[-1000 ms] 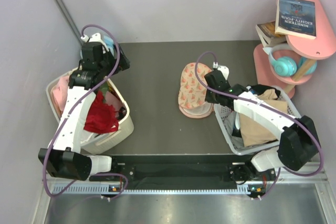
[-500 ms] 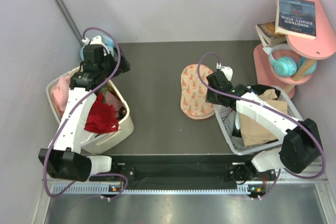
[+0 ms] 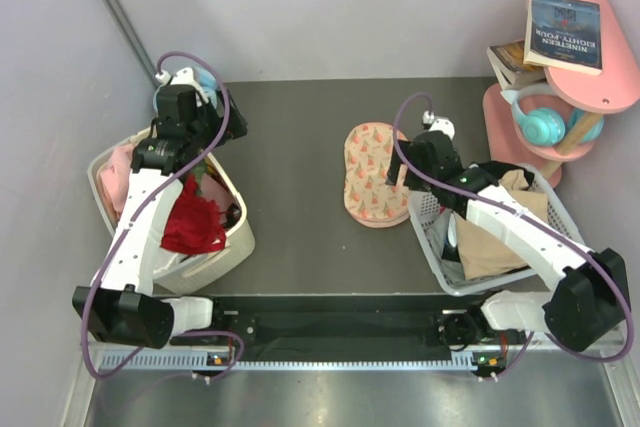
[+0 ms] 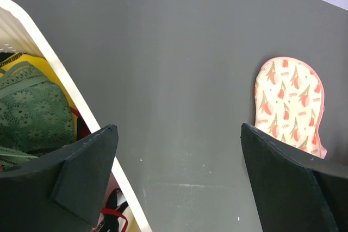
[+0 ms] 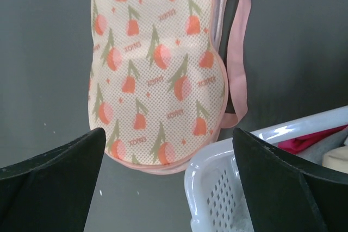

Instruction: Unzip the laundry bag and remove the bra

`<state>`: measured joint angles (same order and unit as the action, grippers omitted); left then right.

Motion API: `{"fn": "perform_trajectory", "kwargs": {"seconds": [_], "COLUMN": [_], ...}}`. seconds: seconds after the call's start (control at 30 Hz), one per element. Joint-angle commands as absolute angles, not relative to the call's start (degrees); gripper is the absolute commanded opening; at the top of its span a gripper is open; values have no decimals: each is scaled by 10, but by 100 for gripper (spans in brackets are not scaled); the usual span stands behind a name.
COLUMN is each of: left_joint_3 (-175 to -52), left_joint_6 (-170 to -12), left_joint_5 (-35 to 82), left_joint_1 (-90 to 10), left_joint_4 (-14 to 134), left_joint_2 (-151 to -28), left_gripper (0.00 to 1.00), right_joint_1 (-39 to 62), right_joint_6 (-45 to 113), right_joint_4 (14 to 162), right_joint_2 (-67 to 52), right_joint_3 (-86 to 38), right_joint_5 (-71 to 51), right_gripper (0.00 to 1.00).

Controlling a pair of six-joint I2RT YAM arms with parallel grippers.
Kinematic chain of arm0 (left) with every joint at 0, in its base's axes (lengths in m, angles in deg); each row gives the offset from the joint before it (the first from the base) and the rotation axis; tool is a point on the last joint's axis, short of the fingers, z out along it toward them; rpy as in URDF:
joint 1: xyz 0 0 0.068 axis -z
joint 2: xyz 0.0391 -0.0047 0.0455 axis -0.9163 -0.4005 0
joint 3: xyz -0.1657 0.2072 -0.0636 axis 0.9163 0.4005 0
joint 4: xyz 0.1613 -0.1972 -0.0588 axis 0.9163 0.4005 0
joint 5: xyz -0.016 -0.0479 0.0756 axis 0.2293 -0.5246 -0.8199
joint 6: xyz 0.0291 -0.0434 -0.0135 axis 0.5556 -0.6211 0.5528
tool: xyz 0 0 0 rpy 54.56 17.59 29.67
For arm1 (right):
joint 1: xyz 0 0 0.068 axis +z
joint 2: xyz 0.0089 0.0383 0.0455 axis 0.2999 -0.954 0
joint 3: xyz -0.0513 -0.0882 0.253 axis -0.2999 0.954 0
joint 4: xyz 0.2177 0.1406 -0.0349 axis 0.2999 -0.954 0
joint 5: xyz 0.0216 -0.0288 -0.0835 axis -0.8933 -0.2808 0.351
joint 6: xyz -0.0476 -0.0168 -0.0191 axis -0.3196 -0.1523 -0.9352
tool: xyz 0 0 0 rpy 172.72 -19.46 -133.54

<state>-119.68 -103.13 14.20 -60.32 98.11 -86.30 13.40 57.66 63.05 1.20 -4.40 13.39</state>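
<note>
The laundry bag (image 3: 372, 175) lies flat and closed on the dark table, cream with an orange print (image 5: 157, 69), its pink loop strap (image 5: 239, 63) on the right. My right gripper (image 3: 402, 175) hovers open just right of it, over the bag's near end and a basket corner (image 5: 168, 134), holding nothing. A deep red bra (image 3: 192, 219) lies in the left white basket (image 3: 240, 209). My left gripper (image 3: 222, 119) hangs open and empty over that basket's far rim (image 4: 178, 129). The bag (image 4: 291, 107) shows far to its right.
The left basket (image 4: 65, 85) also holds a green lace garment (image 4: 32, 112) and pink clothes (image 3: 115, 172). A right white basket (image 3: 430, 222) with beige clothes touches the bag's near end. A pink shelf (image 3: 585, 97) with books and headphones stands at the back right.
My right gripper opened and let go of the laundry bag, which dropped flat on the table. The right arm then rose a little. The left arm barely moved.
</note>
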Motion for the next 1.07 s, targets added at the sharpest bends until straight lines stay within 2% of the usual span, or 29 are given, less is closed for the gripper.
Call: {"fn": "perform_trajectory", "kwargs": {"seconds": [0.0,0.4,0.9,1.03], "left_joint_3": [-1200,-1231,-1251,-1255], "left_joint_6": [-1011,-973,-975,-967], "left_joint_5": [147,132,58,77], "left_joint_1": [-606,-606,-606,-606], "left_joint_4": [924,901,918,917], "left_joint_2": [-838,-807,-804,-805], "left_gripper": [99,99,99,99], "right_joint_1": [106,92,91,92], "right_joint_6": [540,470,509,510], "right_joint_4": [703,746,765,768], "right_joint_2": [66,182,212,216], "right_joint_3": [-48,-59,-20,-22], "right_joint_5": [125,193,214,221], "right_gripper": [100,100,100,100]}}
